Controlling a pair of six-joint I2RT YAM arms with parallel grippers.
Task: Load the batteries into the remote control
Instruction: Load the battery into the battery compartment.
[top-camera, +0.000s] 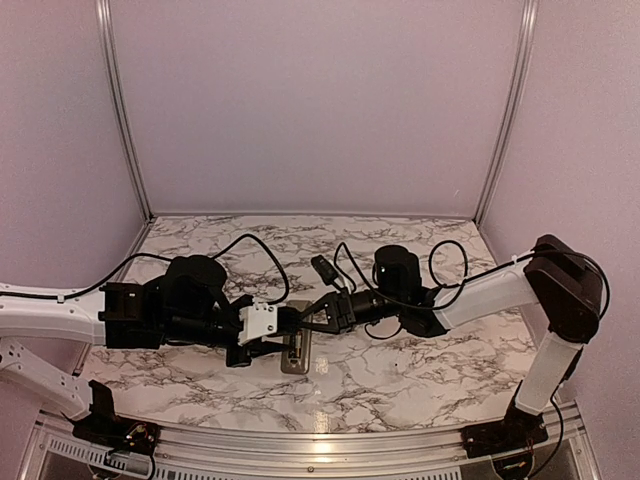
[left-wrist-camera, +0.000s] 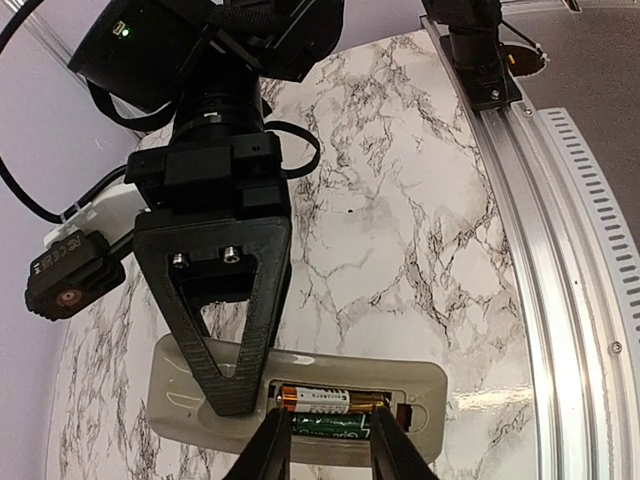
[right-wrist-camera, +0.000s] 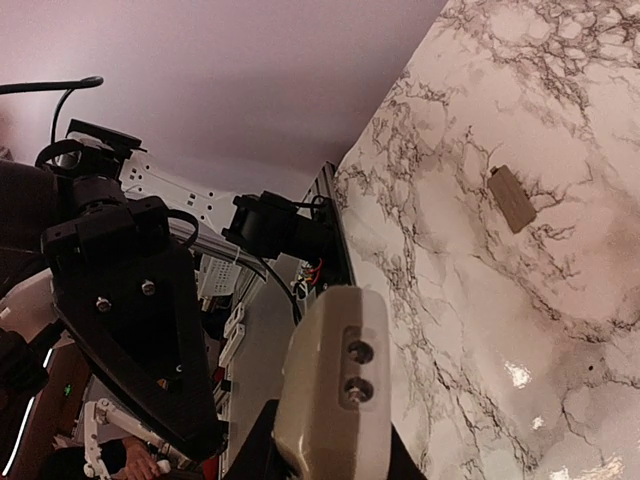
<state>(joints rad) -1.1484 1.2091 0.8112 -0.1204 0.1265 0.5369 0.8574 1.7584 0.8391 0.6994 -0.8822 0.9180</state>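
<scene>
My right gripper holds the remote control back-up above the marble table between both arms. In the left wrist view its beige back shows an open recess holding two batteries side by side, a gold-and-white one and a green one. My left gripper stands partly open, one fingertip over each end of the green battery. My right gripper reaches in from the right, and one black finger rests on the remote's far end. In the right wrist view a beige body fills my right gripper.
A small flat beige piece lies loose on the table beyond the arms. The aluminium rail runs along the near edge. Loose cables loop over both arms. Purple walls close the back and sides.
</scene>
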